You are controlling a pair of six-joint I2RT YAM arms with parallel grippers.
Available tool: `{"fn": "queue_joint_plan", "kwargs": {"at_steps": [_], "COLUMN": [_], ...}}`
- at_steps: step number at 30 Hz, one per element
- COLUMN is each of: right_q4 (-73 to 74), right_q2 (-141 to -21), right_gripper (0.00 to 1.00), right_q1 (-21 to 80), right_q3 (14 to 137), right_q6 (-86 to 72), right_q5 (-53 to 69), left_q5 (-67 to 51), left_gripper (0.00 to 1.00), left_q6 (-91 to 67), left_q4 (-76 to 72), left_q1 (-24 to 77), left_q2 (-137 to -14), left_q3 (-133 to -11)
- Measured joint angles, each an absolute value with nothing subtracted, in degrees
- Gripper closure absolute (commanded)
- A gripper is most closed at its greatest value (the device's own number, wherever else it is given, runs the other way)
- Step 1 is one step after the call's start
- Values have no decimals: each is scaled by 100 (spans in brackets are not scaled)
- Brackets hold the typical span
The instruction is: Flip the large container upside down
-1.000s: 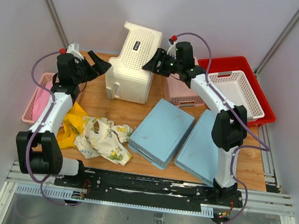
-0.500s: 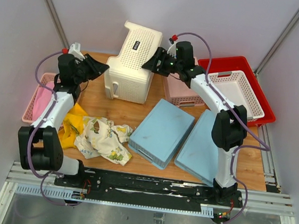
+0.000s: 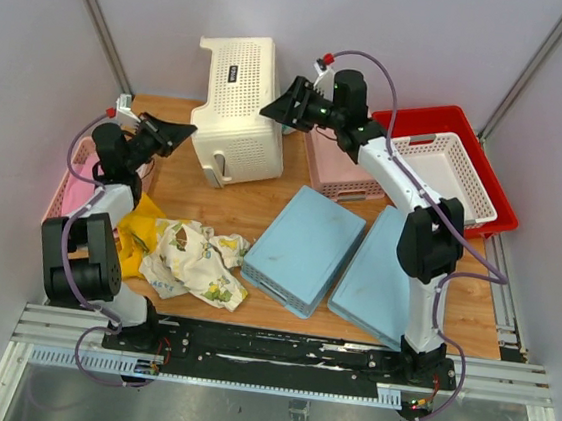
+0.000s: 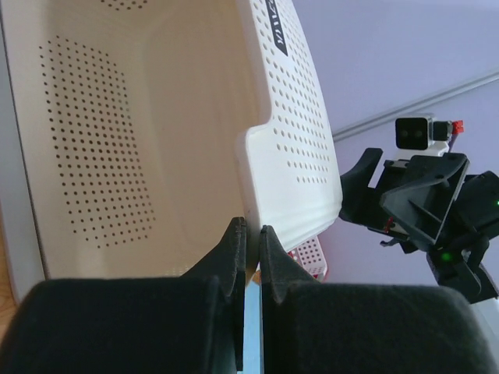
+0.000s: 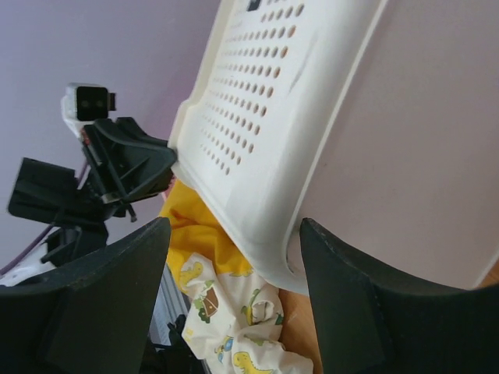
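Tilted further, large container (image 3: 237, 105) sits between apparently closed left gripper (image 3: 168, 135) and partly open right gripper (image 3: 284, 106).

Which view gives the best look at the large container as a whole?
The top external view: the large container appears whole, tipped between both arms. The left wrist view shows only its perforated interior, rim and labelled outer wall; the right wrist view only a perforated wall and edge.

The large container (image 4: 156, 140) is cropped in both wrist views, hiding its far rim.
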State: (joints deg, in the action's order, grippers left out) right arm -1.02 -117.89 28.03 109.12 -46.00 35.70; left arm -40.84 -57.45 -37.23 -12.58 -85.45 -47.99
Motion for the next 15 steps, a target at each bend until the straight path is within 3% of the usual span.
{"fn": "queue_joint_plan", "kwargs": {"at_steps": [7,15], "right_q4": [-434,-519], "right_q2": [-11924,-12151], "right_gripper": [30,30], "right_q1": [2950,3393], "right_q3": [11504,12215], "right_q6": [-4827,-4825], "right_q5": [3913,4023], "left_q5": [-4451,-4442], "left_gripper": [100,100], "left_q6": [-6370,-5725], "left_q4": [-4567,-3393], "left_q1": [-1586,-1573], "left_q2": [-8840,-8965], "left_q3": [-4471,-4462]}}
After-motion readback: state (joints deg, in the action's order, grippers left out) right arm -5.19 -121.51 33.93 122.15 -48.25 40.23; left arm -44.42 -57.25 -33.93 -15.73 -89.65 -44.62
